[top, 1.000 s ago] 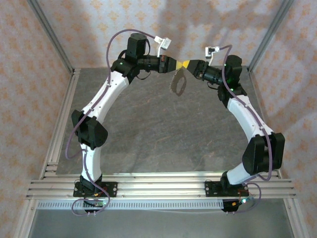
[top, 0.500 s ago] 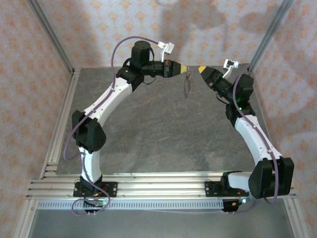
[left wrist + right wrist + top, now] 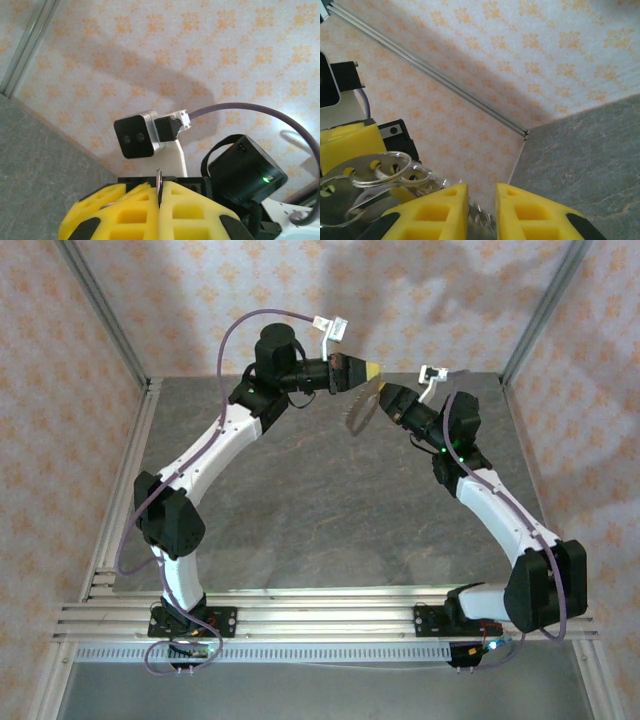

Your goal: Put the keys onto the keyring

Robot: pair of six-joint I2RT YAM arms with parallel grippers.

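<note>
Jaws: left gripper (image 3: 366, 369) clamped on the keyring (image 3: 359, 411), which hangs in mid-air below it; right gripper (image 3: 384, 395) narrow, slim gap showing | Change: right arm, pulled away a half-second ago, is back at the ring, closing | Meaning: probably regripping for threading; key not discernible.

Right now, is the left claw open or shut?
Shut. The left claw has its yellow fingers pressed together on the thin keyring.

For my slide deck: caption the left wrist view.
Left gripper, jaws shut, pinches the keyring edge-on, facing the right arm's wrist camera.
</note>
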